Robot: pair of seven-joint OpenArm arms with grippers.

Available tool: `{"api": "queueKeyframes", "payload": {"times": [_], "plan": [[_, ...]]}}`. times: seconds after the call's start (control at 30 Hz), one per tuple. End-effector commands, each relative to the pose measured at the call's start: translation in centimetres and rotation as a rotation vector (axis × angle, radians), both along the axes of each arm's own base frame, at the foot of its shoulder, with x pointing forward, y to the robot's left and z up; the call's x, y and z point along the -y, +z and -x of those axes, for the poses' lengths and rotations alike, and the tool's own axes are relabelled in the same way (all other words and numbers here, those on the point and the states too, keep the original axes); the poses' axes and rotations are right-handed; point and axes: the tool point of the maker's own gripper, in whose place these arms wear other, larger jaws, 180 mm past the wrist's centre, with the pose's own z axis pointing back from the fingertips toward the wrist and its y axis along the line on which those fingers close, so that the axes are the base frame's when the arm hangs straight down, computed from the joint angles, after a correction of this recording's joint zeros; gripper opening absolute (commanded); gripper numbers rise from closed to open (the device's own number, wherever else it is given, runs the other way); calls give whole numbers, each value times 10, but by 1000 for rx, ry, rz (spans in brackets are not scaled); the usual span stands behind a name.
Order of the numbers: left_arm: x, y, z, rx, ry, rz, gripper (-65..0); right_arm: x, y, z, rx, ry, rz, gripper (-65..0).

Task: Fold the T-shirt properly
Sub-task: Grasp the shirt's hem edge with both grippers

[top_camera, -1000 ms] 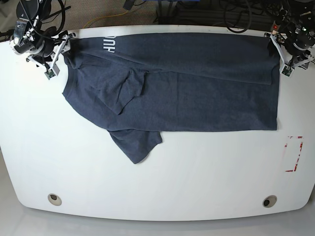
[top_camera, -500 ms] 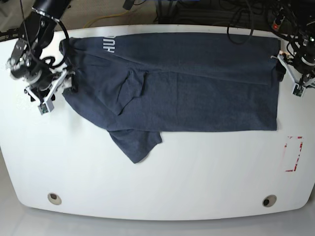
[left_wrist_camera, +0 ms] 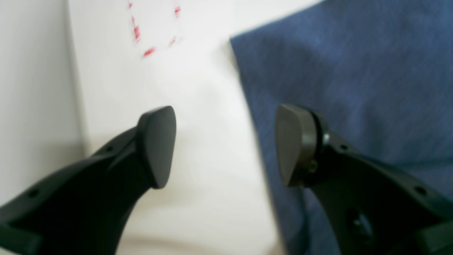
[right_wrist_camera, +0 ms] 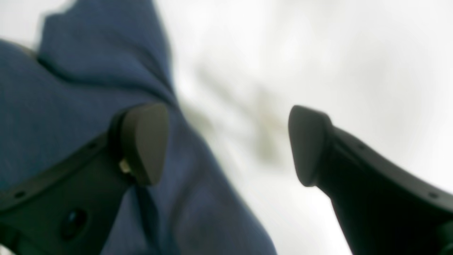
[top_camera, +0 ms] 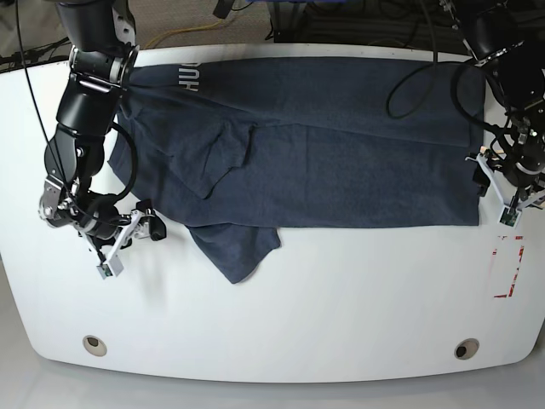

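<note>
While the navy T-shirt (top_camera: 324, 145) lies half-folded across the white table's (top_camera: 281, 324) far side, the left gripper (top_camera: 496, 189) straddles its hem edge, jaws spread; the right gripper (top_camera: 129, 242), also spread and empty, apparently hovers beside the lower sleeve.

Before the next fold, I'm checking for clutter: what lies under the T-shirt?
Only the white table shows around the T-shirt, which lies flat, its top edge folded over and one sleeve sticking out below. Whatever the cloth covers cannot be seen.
</note>
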Motion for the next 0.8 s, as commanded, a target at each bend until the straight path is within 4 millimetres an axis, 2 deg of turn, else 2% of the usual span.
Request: {"api": "queueKeyframes", "payload": {"times": [0.0, 0.1, 0.17, 0.27, 0.4, 0.57, 0.63, 0.7, 0.77], "plan": [[-9, 15, -27, 59, 17, 33, -249, -11, 11, -35, 77, 11, -63, -151], [-12, 16, -39, 67, 31, 64, -249, -25, -1, -46, 65, 21, -110, -155], [-13, 14, -43, 63, 37, 78, -249, -32, -5, -54, 64, 8, -152, -182], [-14, 7, -44, 50, 42, 95, -249, -53, -16, -58, 45, 15, -198, -212], [-15, -5, -42, 19, 51, 115, -249, -89, -25, -57, 28, 65, -229, -212], [-19, -18, -38, -16, 64, 136, -242, -124, -24, -58, 41, 105, -270, -219], [-20, -22, -39, -27, 70, 147, -197, -131, -22, -60, 63, 100, -293, -224], [-20, -21, -45, -23, 74, 162, -147, -132, -20, -63, 83, 93, -304, -274], [-21, -25, -49, -32, 81, 183, -118, -133, -19, -64, 91, 91, -308, -390]]}}
